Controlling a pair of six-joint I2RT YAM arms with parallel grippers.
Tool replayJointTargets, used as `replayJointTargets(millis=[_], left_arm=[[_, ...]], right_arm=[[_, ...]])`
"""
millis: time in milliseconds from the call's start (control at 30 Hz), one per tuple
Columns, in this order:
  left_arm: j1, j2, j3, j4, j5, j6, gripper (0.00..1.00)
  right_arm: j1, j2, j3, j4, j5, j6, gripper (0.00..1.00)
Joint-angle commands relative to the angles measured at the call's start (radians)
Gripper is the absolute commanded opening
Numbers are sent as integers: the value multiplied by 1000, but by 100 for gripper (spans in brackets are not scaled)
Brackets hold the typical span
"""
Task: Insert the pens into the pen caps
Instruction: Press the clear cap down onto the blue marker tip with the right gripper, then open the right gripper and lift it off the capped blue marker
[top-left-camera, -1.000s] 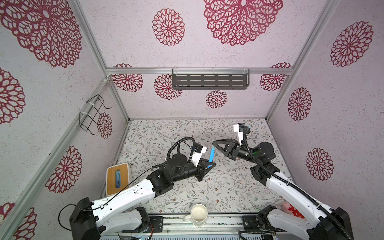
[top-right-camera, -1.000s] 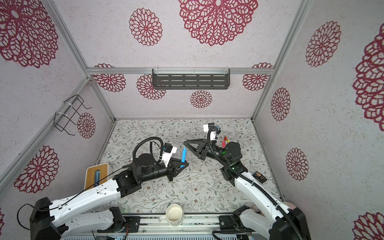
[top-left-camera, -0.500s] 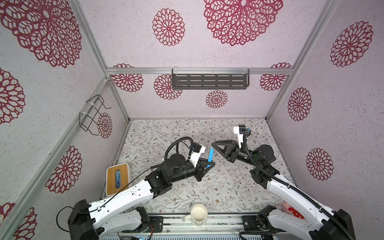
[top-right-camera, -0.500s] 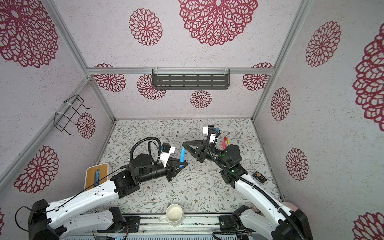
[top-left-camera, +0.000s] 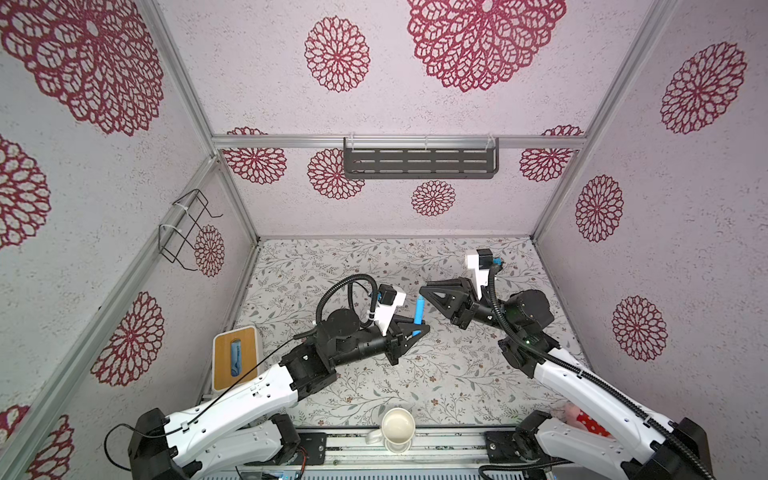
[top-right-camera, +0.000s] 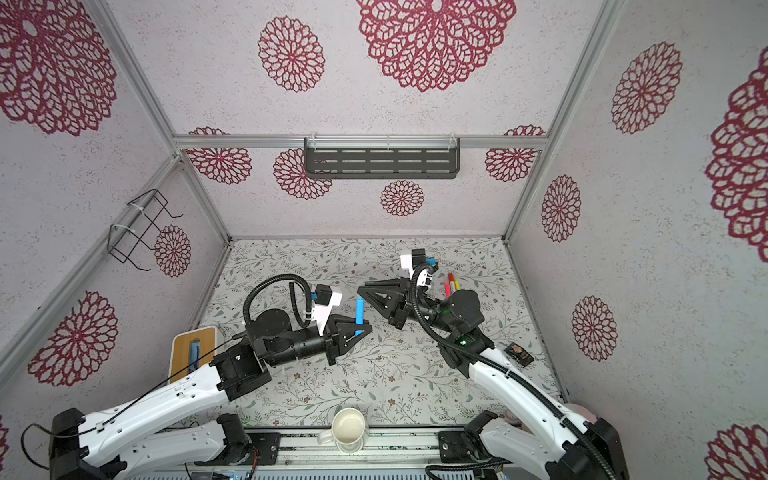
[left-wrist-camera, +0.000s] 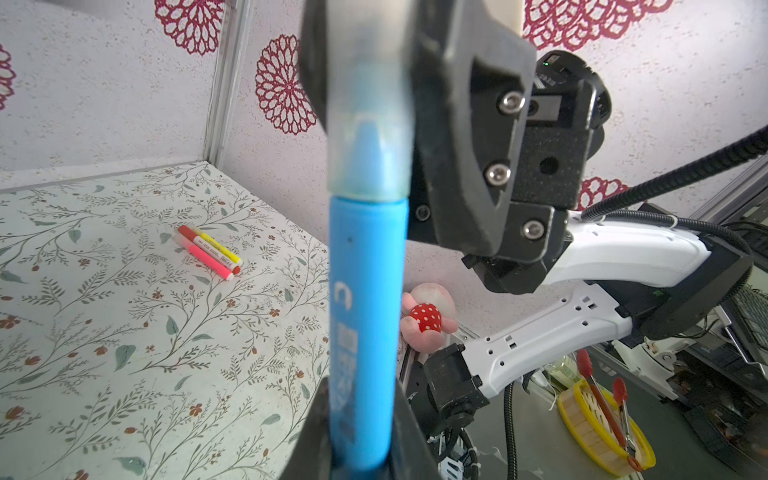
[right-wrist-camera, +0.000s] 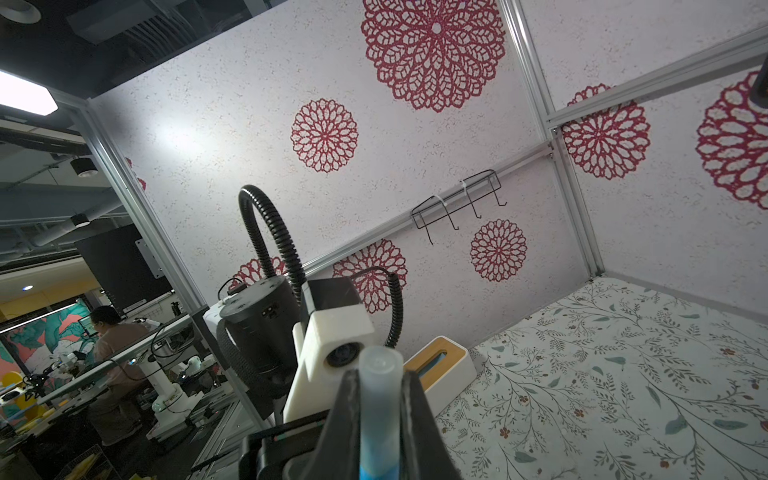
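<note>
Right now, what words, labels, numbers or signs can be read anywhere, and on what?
Blue pen: white arch-shaped mark and printed blocks, too blurred to read.
Yellow pen: dark print along the barrel, too small to read.
No other text can be made out.

Top views look down; wrist views closely share the pen (left-wrist-camera: 365, 311).

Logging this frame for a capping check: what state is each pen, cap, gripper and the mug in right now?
blue pen, clamped by the left gripper, tip inside the clear cap.
clear cap, clamped by the right gripper, over the pen's tip.
left gripper, shut on the blue pen.
right gripper, shut on the clear cap.
three other pens, lying together on the table.
mug, upright.
</note>
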Motion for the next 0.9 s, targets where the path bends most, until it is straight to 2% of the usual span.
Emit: replayJointTargets(millis=[0,67,133,467,600,667,867], left_arm=[[11,-29,16,101,-16,29,0],[10,-25,17,83,-26,39,0],[10,-23,18,61,-37,51,0],[10,-64,-2,-7,-96,84,0],[10,-78,-6,-36,-99,82,0],[9,-80,-9,-48,-107,87,0],[7,-80,-25,-63,-129,89,0]], right_arm=[[33,0,7,-83,-107,-42,17],[44,-5,15,-107,-100,-57,42],[56,-10,24,-135,-93,-74,53],[57,-80,43,-301,0,-154,58],[58,-103,124,-533,185,-257,59],[56,-97,171,-613,237,-293,59],[57,-72,282,-696,254,-322,60]])
